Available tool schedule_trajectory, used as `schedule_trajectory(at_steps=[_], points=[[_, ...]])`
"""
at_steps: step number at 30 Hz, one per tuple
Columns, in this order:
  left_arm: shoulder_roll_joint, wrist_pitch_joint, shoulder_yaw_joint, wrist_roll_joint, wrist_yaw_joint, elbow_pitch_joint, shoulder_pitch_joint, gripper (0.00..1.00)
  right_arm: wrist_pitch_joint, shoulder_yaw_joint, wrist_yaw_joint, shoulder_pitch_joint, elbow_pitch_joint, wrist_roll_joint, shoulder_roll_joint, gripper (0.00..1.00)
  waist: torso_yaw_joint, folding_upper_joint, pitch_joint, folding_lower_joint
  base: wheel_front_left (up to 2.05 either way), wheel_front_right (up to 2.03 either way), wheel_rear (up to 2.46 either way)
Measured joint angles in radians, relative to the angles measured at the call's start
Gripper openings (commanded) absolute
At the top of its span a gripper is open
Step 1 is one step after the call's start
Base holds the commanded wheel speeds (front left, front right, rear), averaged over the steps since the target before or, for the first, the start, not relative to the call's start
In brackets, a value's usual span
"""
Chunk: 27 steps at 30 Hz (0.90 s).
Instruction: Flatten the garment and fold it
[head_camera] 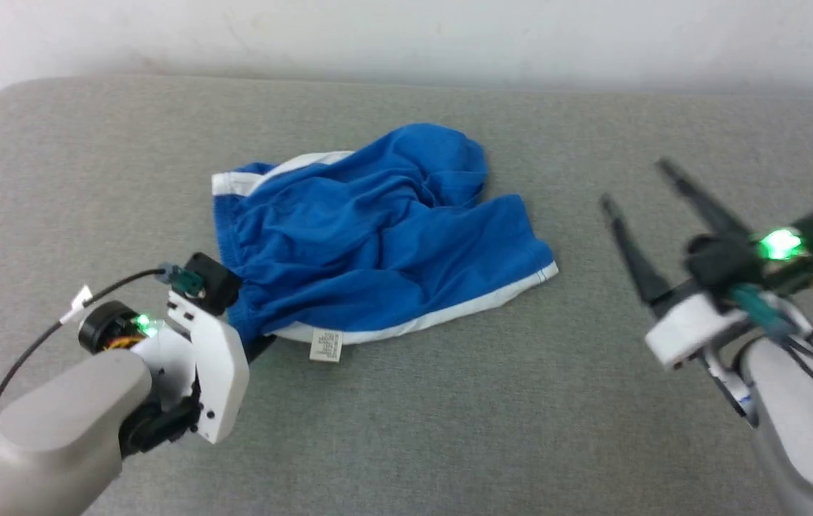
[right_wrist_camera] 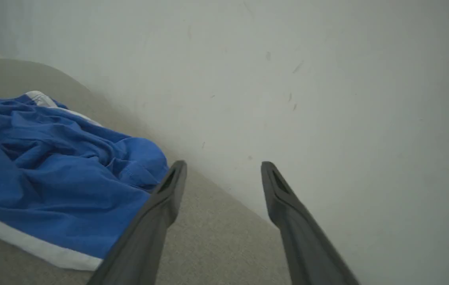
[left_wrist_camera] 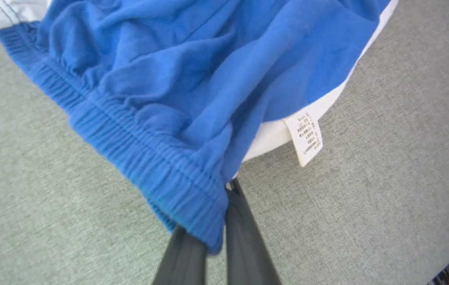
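**Blue shorts pinched at a waistband corner, flattening not yet achieved**

Royal-blue soft athletic shorts with white edge trim [head_camera: 378, 236] lie crumpled on the grey fabric-covered desk [head_camera: 449, 430], directly ahead of the left end effector [left_wrist_camera: 226, 213]. Its two dark fingers are pressed together on the near corner of the gathered elastic waistband [left_wrist_camera: 129, 142]. A grip at a corner, rather than mid-cloth, probably serves to pull that edge taut so the bunched panels can be drawn flat; folding has not begun. A small white printed tag [left_wrist_camera: 307, 136] hangs just to the right of the pinching fingers, at the white hem band [head_camera: 449, 312].

The right end effector [head_camera: 632, 184] hovers with fingers spread wide, holding nothing. It is well apart from the shorts, whose trimmed leg hem lies to its left.

Bare desk extends behind and to either side of the left end effector, giving room to drag the waistband toward the robot. Beyond the shorts a pale wall [head_camera: 406, 36] borders the desk's far edge, so outward travel looks limited.
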Motion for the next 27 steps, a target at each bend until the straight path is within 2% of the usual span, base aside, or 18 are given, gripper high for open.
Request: schedule_trajectory(at_steps=[3,6,8,12,17,19,27], points=[[-0.007,-0.005,-0.002,0.0,0.005,-0.012,0.007,0.0,0.157,0.24,0.0,-0.111,0.108,0.142,-0.102,1.0,0.017,0.0,-0.011,-0.0001,0.0,0.0,0.0],[-0.013,-0.008,-0.002,0.004,0.008,-0.014,0.006,0.0,0.33,0.482,0.0,-0.233,0.124,0.337,-0.186,1.0,0.029,0.0,-0.013,-0.0001,0.0,0.0,0.0],[-0.018,-0.013,-0.002,0.01,0.007,-0.013,0.006,0.0,0.43,0.607,0.0,-0.311,0.112,0.457,-0.228,1.0,0.033,0.0,-0.007,-0.0001,0.0,0.0,0.0],[-0.042,-0.021,-0.002,0.02,0.007,-0.007,0.002,0.0,0.612,0.785,0.0,-0.452,0.105,0.64,-0.278,1.0,0.042,0.0,0.013,-0.0001,0.0,0.0,0.0],[-0.074,-0.038,-0.002,0.031,-0.003,0.02,-0.027,0.0,0.765,0.936,0.0,-0.573,0.139,0.798,-0.279,1.0,0.057,0.0,0.048,0.0,0.0,0.0,0.0],[-0.086,-0.045,-0.002,0.041,-0.01,0.025,-0.043,0.0,0.779,0.957,0.0,-0.602,0.174,0.844,-0.273,1.0,0.064,0.0,0.064,0.0001,0.0,0.0,0.0],[-0.115,-0.069,0.0,0.047,-0.021,0.055,-0.068,0.0,0.792,0.998,0.0,-0.633,0.27,0.881,-0.228,1.0,0.09,0.0,0.133,-0.0001,0.0,0.0,0.0]])
